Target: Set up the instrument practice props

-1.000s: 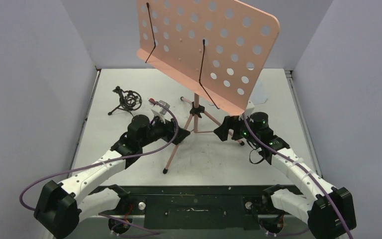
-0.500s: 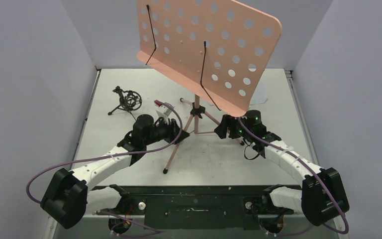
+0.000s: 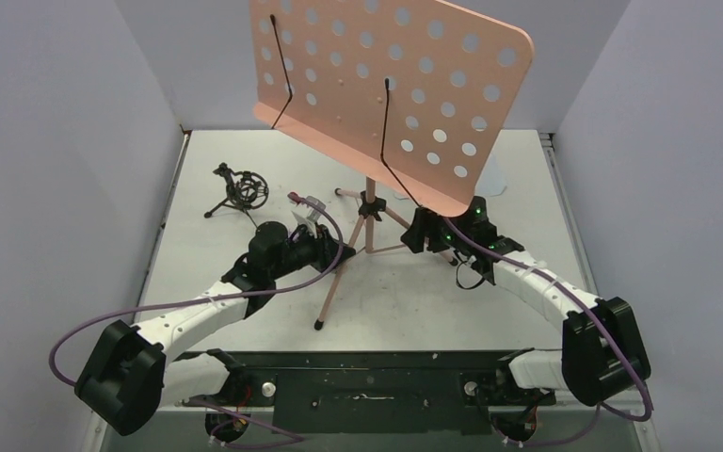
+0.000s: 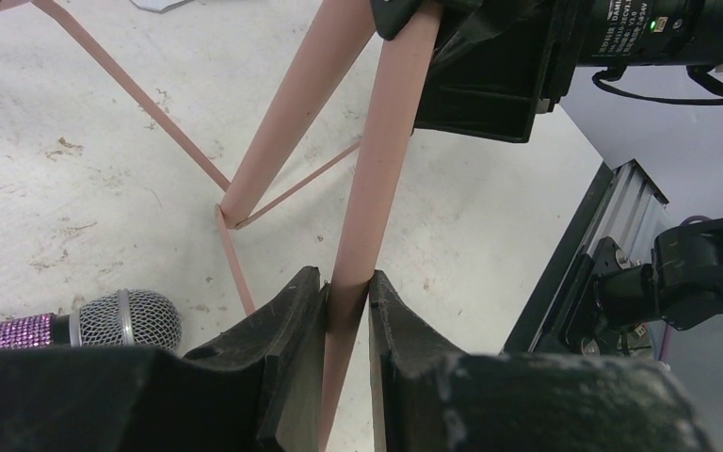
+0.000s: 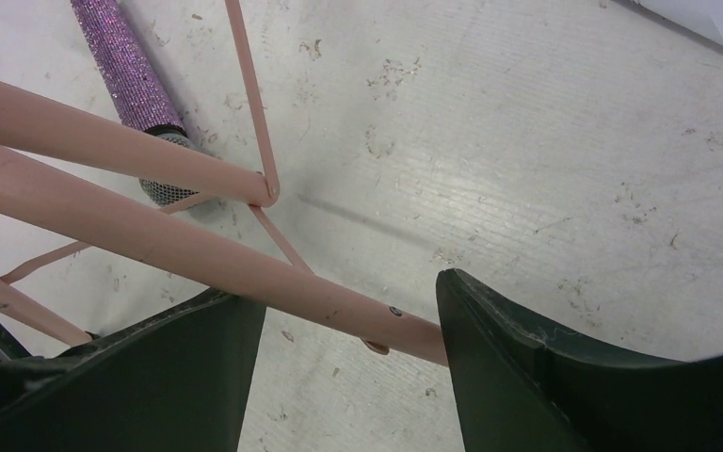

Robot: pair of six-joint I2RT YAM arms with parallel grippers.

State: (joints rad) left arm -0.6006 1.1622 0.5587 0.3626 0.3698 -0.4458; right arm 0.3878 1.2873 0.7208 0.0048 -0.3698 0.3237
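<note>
Grey table (image 3: 395, 301) | leg of pink music stand (image 3: 405, 75) is clamped tight by left gripper (image 4: 344, 280) | another leg is straddled by right gripper (image 5: 348, 292), spread wide, nothing held | microphone (image 4: 85, 327) is laid nearby

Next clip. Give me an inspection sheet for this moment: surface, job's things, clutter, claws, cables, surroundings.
Surface: pale table, scuffed and speckled.
Job's things: pink perforated music stand on its tripod legs, carrying nothing; purple glitter microphone lying on the table by the legs; black tripod mic holder standing at far left.
Clutter: white sheet at the back right of the table.
Claws: left claw shut on one stand leg; right claw open, straddling another leg.
Cables: left purple cable and right purple cable loop off the arms near their bases.
Surroundings: plain walls on three sides.
</note>
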